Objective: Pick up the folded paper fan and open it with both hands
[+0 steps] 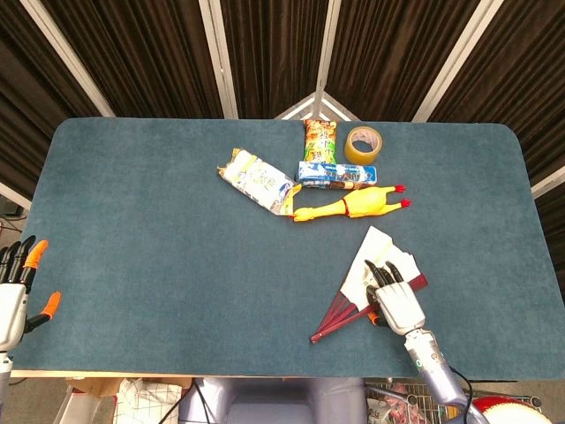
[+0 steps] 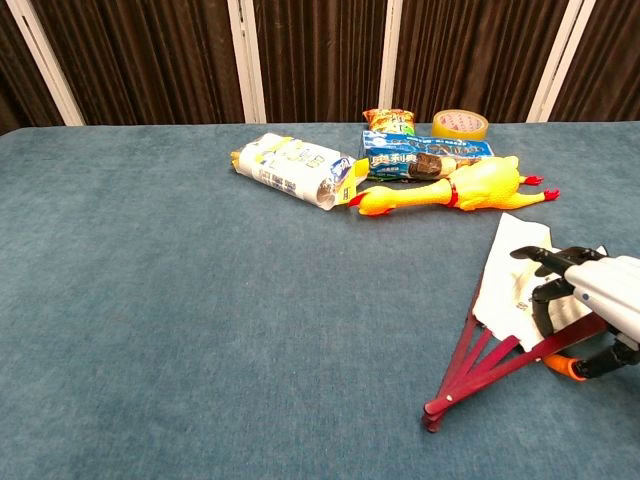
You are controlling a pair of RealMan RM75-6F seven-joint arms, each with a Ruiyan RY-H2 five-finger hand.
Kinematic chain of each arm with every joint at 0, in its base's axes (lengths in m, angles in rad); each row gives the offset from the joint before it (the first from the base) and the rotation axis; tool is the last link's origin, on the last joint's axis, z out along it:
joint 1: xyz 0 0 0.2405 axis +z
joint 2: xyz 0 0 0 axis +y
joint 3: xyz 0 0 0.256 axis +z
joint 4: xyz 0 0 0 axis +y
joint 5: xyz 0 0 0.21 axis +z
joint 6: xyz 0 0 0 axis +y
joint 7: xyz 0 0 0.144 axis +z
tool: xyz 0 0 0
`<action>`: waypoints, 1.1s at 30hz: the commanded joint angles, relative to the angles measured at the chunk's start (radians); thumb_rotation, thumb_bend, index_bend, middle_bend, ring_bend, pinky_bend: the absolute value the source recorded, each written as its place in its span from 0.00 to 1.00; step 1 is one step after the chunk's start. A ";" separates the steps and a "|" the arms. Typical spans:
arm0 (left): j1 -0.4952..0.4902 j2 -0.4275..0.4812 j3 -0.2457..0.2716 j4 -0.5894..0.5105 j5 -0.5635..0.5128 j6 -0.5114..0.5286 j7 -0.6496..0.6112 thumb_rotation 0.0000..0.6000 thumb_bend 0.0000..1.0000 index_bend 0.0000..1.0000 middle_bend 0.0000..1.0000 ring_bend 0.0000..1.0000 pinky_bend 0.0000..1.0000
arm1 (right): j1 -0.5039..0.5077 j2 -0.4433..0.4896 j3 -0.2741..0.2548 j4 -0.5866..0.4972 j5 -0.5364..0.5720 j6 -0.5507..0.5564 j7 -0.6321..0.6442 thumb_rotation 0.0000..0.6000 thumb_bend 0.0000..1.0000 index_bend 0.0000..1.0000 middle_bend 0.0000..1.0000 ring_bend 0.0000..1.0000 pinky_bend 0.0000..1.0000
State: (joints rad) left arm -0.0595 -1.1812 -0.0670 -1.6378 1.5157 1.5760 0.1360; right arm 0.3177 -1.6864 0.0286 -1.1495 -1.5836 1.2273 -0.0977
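Observation:
The paper fan lies partly spread on the blue table at the front right, white paper with dark red ribs meeting at a pivot near the front edge. My right hand sits on its right side. The fingers curl over the paper and the orange-tipped thumb presses under the outer rib, so the hand grips that edge. The fan still touches the table. My left hand hangs off the table's left front corner, fingers apart and holding nothing; the chest view does not show it.
Behind the fan lies a yellow rubber chicken. Further back are a tape roll, a snack bag, a blue packet and a white packet. The table's front edge runs just below the fan's pivot.

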 commanded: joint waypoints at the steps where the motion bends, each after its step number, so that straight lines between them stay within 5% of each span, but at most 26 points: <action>1: 0.000 0.000 0.000 0.000 0.000 0.000 -0.001 1.00 0.46 0.07 0.00 0.00 0.00 | 0.001 0.004 0.007 0.002 -0.011 0.029 0.019 1.00 0.46 0.64 0.13 0.20 0.13; 21: -0.001 -0.002 0.008 -0.007 0.011 -0.006 0.007 1.00 0.46 0.07 0.00 0.00 0.00 | 0.057 0.189 0.036 -0.210 -0.078 0.080 0.009 1.00 0.51 0.70 0.14 0.21 0.13; 33: -0.024 -0.017 0.002 0.023 0.006 -0.041 -0.038 1.00 0.46 0.07 0.00 0.00 0.00 | 0.229 0.317 0.188 -0.330 -0.050 -0.044 -0.009 1.00 0.51 0.70 0.16 0.22 0.14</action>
State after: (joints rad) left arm -0.0793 -1.1958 -0.0622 -1.6200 1.5257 1.5419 0.1042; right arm 0.5149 -1.3884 0.1901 -1.4741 -1.6507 1.2198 -0.1009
